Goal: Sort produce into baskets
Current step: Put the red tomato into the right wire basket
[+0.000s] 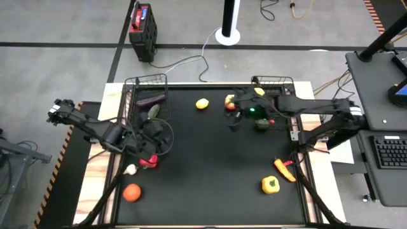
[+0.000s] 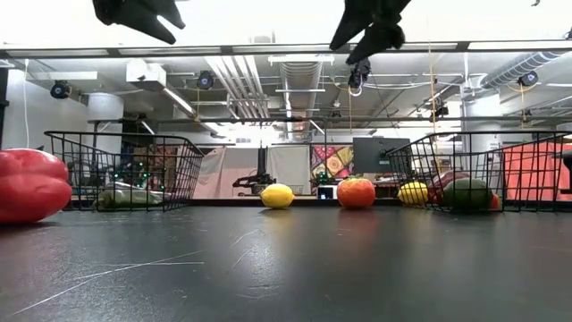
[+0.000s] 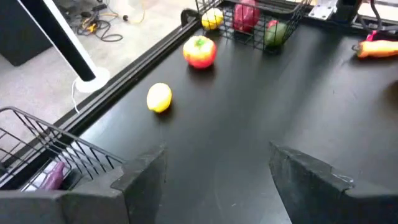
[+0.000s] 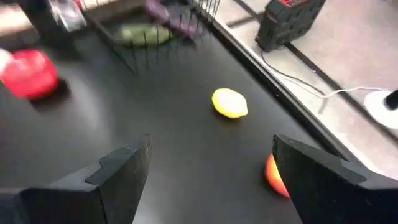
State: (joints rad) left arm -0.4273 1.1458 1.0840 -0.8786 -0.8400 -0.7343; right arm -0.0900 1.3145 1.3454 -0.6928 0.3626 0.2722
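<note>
The left gripper [image 1: 151, 135] hovers spread and empty by the left basket [image 1: 130, 86]. Midway along the worktop's [image 1: 210, 184] far edge lies the lemon [image 1: 202, 104], oval, with a clear long axis. The right gripper [image 1: 234, 119], fingers [image 4: 121, 171] parted and bare, is probably nearer it; an apple [image 1: 229, 105] sits just beside, before the right basket [image 1: 289, 81].

A grey floor [image 1: 70, 25] crossed by dark tape lines surrounds the black tabletop [image 1: 210, 172]. A red-and-black box [image 1: 142, 30] stands on it beyond the far edge, near a white round-based post [image 1: 228, 25] with loose cables. A dark desk [image 1: 375, 83] carrying a keyboard [image 1: 392, 152] sits alongside. Overhead run exposed ducts [image 2: 295, 76] and pipes beneath a bright ceiling.
</note>
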